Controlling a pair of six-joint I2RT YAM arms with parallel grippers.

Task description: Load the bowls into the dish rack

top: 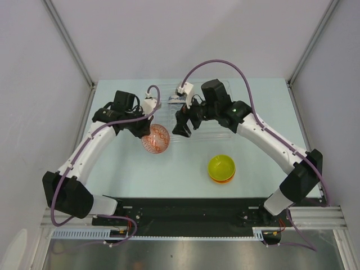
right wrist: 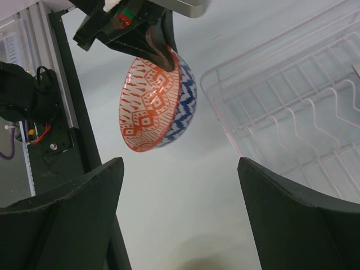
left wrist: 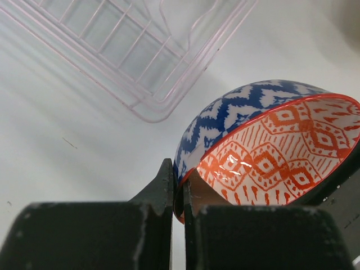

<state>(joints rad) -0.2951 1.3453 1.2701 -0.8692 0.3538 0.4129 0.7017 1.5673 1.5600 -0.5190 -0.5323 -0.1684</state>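
Observation:
My left gripper (top: 148,131) is shut on the rim of a patterned bowl (top: 156,139), blue zigzag outside and orange diamonds inside. It holds the bowl tilted above the table, just left of the clear dish rack (top: 166,93). The left wrist view shows the fingers (left wrist: 166,185) pinching the rim of this bowl (left wrist: 264,140), with the rack's corner (left wrist: 129,50) beyond. My right gripper (top: 181,128) is open and empty, and hovers at the rack's near left corner. In the right wrist view the bowl (right wrist: 157,104) hangs left of the rack (right wrist: 298,112). A yellow-green bowl (top: 221,166) sits nested in an orange one (top: 223,178).
The stacked bowls stand on the table right of centre, in front of the rack. The arms hide much of the rack in the top view. Grey walls close in the table on three sides. A black rail (top: 185,211) runs along the near edge.

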